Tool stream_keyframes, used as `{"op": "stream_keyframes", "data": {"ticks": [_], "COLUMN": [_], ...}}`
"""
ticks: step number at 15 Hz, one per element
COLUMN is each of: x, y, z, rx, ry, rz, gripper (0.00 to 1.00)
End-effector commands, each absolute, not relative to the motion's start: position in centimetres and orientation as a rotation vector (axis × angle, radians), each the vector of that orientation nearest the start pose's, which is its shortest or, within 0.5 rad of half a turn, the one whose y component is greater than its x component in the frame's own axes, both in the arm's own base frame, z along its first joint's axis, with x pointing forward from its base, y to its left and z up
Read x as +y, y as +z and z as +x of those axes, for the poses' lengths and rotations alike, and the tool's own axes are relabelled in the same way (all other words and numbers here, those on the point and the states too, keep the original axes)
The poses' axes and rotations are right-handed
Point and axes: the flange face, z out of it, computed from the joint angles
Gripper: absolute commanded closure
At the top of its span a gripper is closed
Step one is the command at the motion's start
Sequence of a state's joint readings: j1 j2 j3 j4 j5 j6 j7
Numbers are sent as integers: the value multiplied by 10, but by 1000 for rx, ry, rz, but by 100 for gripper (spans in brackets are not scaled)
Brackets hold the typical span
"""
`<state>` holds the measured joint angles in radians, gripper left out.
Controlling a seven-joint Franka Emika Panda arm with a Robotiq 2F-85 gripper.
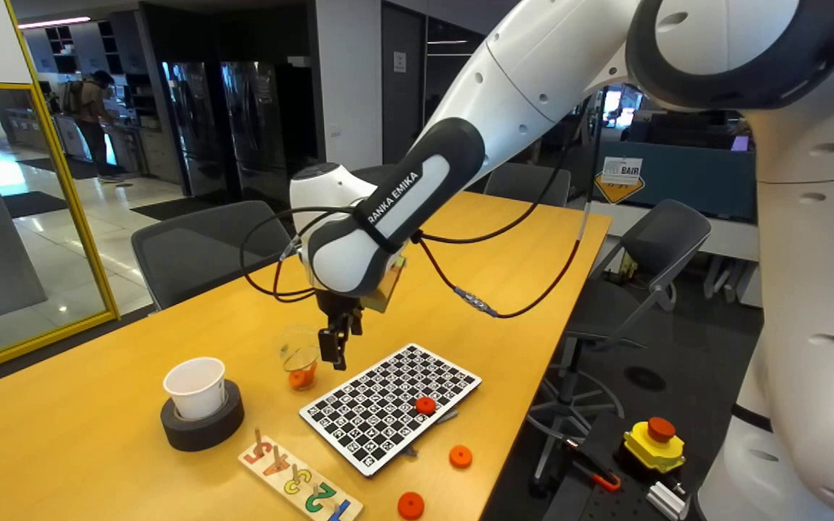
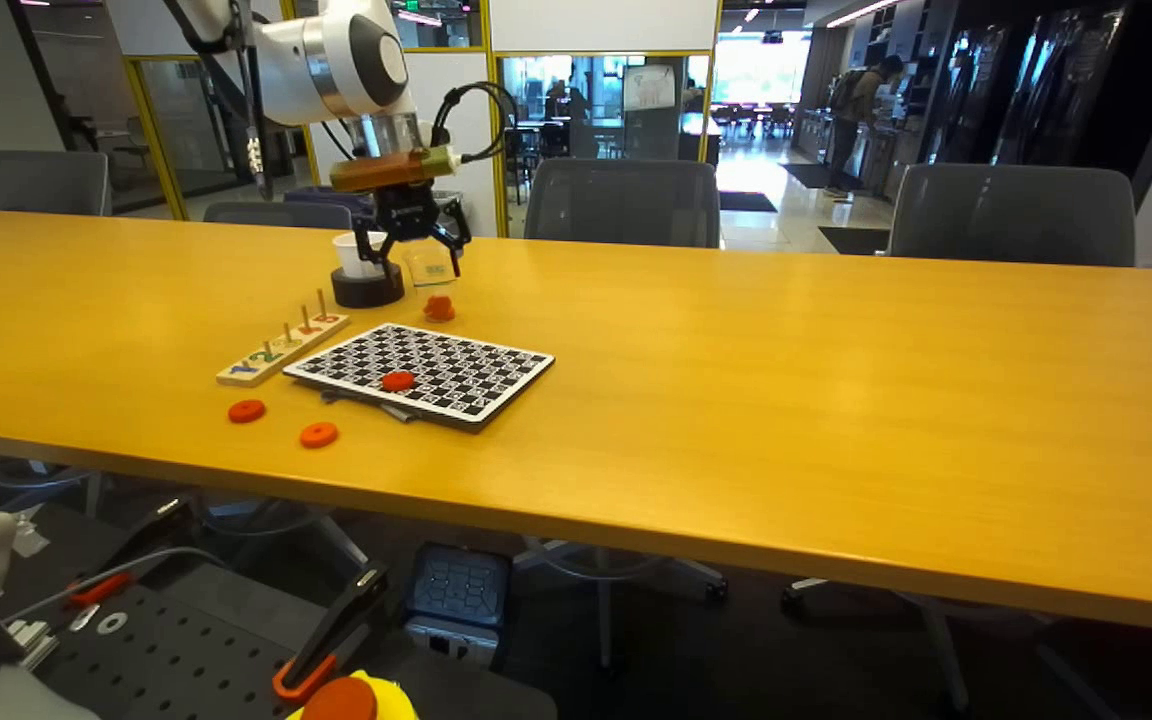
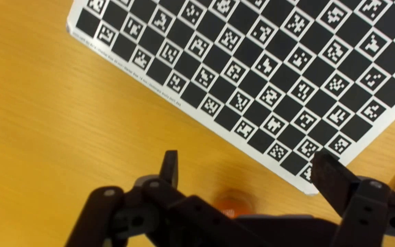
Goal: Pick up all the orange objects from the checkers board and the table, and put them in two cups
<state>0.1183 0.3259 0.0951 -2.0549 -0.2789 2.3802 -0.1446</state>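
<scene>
One orange disc (image 1: pixel 426 405) lies on the black-and-white checkers board (image 1: pixel 395 391); it also shows in an exterior view (image 2: pixel 398 381). Two more orange discs (image 1: pixel 460 456) (image 1: pixel 410 506) lie on the table near its edge. A clear cup (image 2: pixel 433 268) stands beyond the board with orange pieces (image 2: pixel 439 308) in its bottom. A white cup (image 1: pixel 196 387) stands inside a black ring. My gripper (image 2: pixel 421 268) is open and empty, above the clear cup. In the wrist view its fingers (image 3: pixel 245 153) are wide apart; blurred orange (image 3: pixel 233 206) shows below, partly hidden by the gripper.
A wooden number board with upright pegs (image 1: pixel 301 481) lies beside the checkers board. The black ring (image 1: pixel 203 430) surrounds the white cup's base, close to the clear cup. A grey item (image 2: pixel 396 412) sticks out from under the checkers board. Chairs (image 2: pixel 621 200) stand around the table.
</scene>
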Motion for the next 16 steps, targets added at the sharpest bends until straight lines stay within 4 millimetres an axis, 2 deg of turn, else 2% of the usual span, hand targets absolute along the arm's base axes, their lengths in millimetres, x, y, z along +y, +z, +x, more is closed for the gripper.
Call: {"op": "stream_keyframes", "data": {"ticks": [1,7,16], "x": [106,92,60], "y": [274,256,231], "z": [531,488,455], "rx": [-747,-528,-162], "ry": [-82,-89,-31], "rz": [-3196,-3211,-3148], "gripper": [0,0,0]}}
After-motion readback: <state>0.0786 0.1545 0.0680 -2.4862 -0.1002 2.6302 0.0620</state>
